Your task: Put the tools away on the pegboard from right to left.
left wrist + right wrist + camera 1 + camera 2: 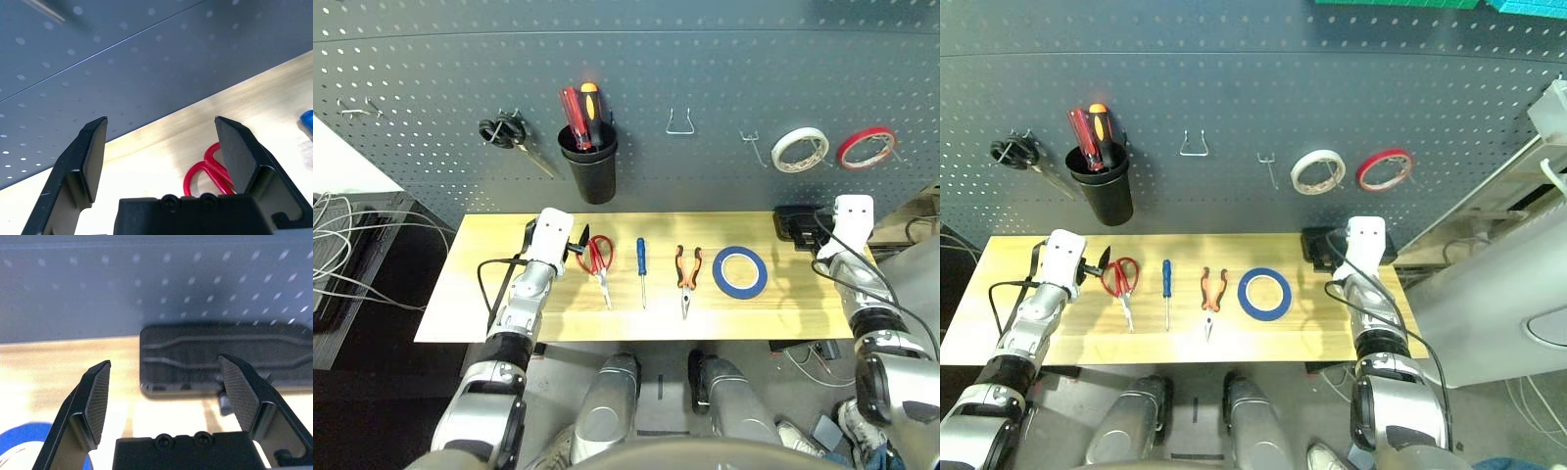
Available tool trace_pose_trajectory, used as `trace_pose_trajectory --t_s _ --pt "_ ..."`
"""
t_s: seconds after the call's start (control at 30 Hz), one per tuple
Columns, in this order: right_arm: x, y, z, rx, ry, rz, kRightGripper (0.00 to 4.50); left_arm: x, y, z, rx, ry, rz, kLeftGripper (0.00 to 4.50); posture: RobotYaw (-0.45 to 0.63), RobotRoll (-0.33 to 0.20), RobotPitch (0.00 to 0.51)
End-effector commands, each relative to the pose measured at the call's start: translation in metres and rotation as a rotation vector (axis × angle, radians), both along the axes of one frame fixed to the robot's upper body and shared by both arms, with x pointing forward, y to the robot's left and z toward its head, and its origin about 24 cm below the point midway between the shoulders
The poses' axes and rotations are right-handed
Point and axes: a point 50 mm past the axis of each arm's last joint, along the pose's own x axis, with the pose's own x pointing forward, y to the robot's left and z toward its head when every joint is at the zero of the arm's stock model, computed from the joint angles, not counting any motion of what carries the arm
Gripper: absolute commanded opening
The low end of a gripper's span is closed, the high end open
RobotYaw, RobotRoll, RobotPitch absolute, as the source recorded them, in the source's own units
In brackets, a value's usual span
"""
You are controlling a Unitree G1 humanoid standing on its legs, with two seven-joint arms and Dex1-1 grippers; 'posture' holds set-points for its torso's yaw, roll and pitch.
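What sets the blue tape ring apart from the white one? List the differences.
The blue tape ring lies flat on the table; the white tape ring hangs on a pegboard hook. They differ in colour. Both are round rolls, untouched by either gripper.

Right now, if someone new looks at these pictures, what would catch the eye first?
Probably the neat row on the wooden table: red-handled scissors, blue-handled screwdriver, pliers and blue tape ring. Behind stands the pegboard, with a black cup and white and red tape rings hanging at its right.
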Motion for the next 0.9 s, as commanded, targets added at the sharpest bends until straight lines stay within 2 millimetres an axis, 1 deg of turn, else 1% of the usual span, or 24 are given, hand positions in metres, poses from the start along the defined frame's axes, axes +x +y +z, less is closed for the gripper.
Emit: trace_pose_trajectory --t_s 0.03,0.1,0.23,0.3,0.37,0.47,0.6,0.7,0.77,0.9 --pt "-0.004 0.005 -0.014 0.036 0.09 0.003 4.5 -0.005 0.002 -0.005 0.021 0.052 -0.013 4.48 0.1 0.0 0.187" --pt "-0.005 0.007 -0.019 0.037 0.137 0.004 4.5 -0.004 0.0 -0.005 0.028 0.068 -0.031 4.48 0.1 0.0 0.185" --pt "-0.004 0.006 -0.016 0.066 0.15 0.012 4.5 -0.003 -0.01 0.0 0.022 0.055 -0.115 4.48 0.1 0.0 0.188" --pt "-0.005 0.01 -0.016 0.084 0.179 0.057 4.5 -0.005 -0.021 -0.002 0.021 0.103 -0.224 4.48 0.11 0.0 0.185" --pt "-0.005 0.015 -0.014 0.095 0.198 0.089 4.5 -0.009 -0.034 -0.003 0.057 0.135 -0.35 4.48 0.11 0.0 0.179" --pt "-0.007 0.022 -0.015 0.106 0.238 0.106 4.5 -0.012 -0.048 0.0 0.068 0.14 -0.447 4.48 0.1 0.0 0.179" --pt "-0.011 0.03 -0.018 0.101 0.288 0.135 4.5 -0.012 -0.065 0.003 0.067 0.13 -0.508 4.48 0.12 0.0 0.187" --pt "-0.016 0.036 -0.023 0.1 0.324 0.165 4.5 -0.013 -0.078 0.003 0.05 0.123 -0.524 4.48 0.13 0.0 0.204" --pt "-0.018 0.038 -0.026 0.101 0.341 0.173 4.5 -0.015 -0.083 0.003 0.048 0.121 -0.533 4.48 0.13 0.0 0.206" --pt "-0.024 0.042 -0.039 0.077 0.409 0.173 4.5 -0.023 -0.092 0.002 0.054 0.14 -0.586 4.48 0.17 0.0 0.237"
